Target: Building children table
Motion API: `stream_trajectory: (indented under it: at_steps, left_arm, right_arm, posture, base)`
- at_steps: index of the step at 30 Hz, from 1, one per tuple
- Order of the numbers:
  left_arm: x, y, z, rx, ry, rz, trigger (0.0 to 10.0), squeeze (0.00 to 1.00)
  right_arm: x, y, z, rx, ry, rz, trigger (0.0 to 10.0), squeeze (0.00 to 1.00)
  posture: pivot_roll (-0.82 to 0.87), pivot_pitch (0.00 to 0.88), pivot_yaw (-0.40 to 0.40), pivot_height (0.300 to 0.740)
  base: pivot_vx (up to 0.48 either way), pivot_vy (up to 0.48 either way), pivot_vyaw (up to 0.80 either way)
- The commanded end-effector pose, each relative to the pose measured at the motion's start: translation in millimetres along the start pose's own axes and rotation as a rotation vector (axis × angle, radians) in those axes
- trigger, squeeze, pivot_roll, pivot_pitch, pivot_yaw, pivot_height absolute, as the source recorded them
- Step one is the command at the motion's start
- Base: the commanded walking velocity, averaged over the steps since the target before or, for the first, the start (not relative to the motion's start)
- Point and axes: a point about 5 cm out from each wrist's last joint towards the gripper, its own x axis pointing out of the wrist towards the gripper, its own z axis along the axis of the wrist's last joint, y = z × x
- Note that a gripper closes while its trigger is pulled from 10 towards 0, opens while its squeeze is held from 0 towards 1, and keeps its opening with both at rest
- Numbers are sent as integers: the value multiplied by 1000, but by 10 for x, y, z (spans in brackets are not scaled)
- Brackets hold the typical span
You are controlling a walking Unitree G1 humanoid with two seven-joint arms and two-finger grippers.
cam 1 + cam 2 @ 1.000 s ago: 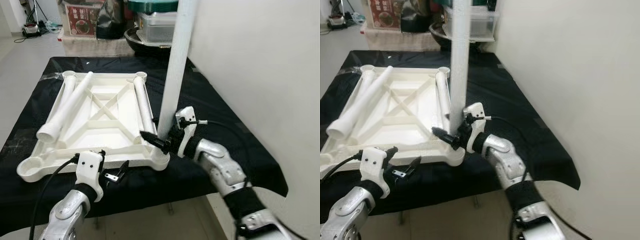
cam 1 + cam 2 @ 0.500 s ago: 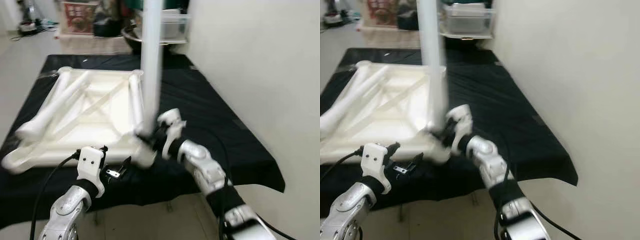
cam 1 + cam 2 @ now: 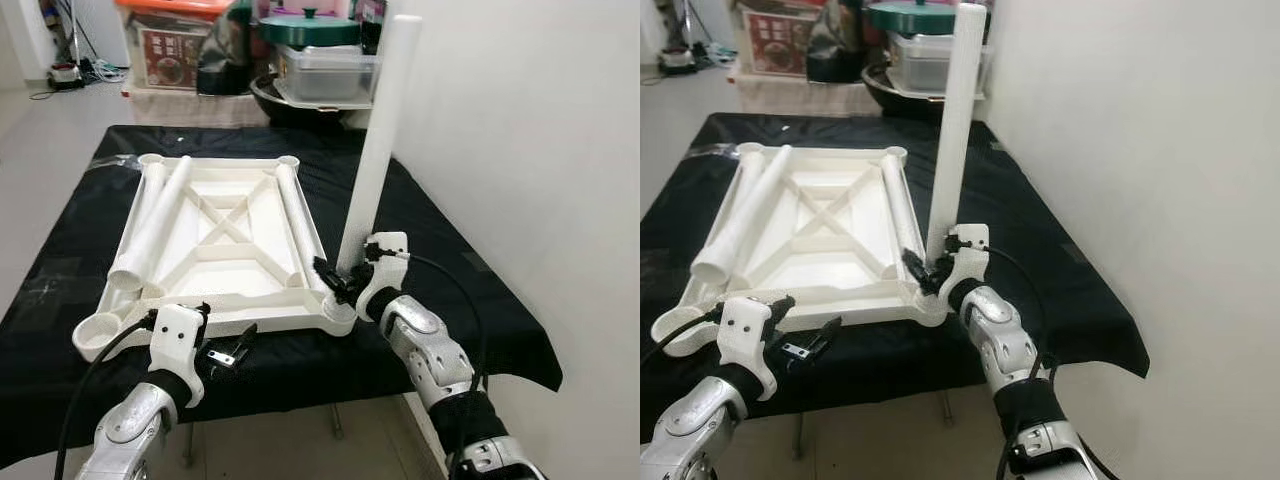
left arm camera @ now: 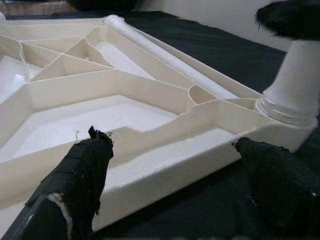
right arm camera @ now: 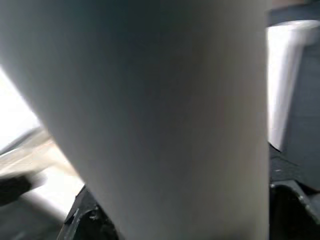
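The right hand (image 3: pixel 343 280) is clamped low on the upright white plastic tube leg (image 3: pixel 378 140), seated in the near corner socket of the upturned white plastic tabletop (image 3: pixel 225 240) on the black-draped bench (image 3: pixel 440 250). It looks light, stiff and slick, so gripping near the base suits. The left hand (image 3: pixel 222 350) hovers spread and empty.

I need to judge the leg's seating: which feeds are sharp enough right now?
Both eye views are sharp and evenly lit. Left wrist view shows the upright leg in its socket crisply. Right wrist view: that leg looms close, blurred and shaded, with the right gripper clamped on it.
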Motion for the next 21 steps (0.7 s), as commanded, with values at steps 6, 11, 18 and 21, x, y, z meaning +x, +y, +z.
stream_trajectory:
  at_steps: [6, 11, 18, 21]
  left_arm:
    - [8, -15, -1, -11, -6, -7, 10000, 0]
    - [-6, -17, -6, -11, -6, -6, 10000, 0]
    - [-14, -12, -10, -12, -2, -12, 10000, 0]
    - [-13, -11, -12, -12, -1, -14, 10000, 0]
  right_arm:
    - [-129, 446, 71, -83, 58, 597, 10000, 0]
    - [-105, 450, -98, -92, 58, 546, 0, 0]
    - [145, -32, -107, -1, 35, -136, 0, 0]
    - [63, -280, -148, 76, 35, -477, 0, 0]
  posture:
    - [162, 0, -150, 740]
    - [172, 0, -150, 740]
    - [161, 0, -139, 740]
    - [161, 0, -139, 740]
  base:
    - [0, 0, 0]
    - [0, 0, 0]
    - [0, 0, 0]
    - [0, 0, 0]
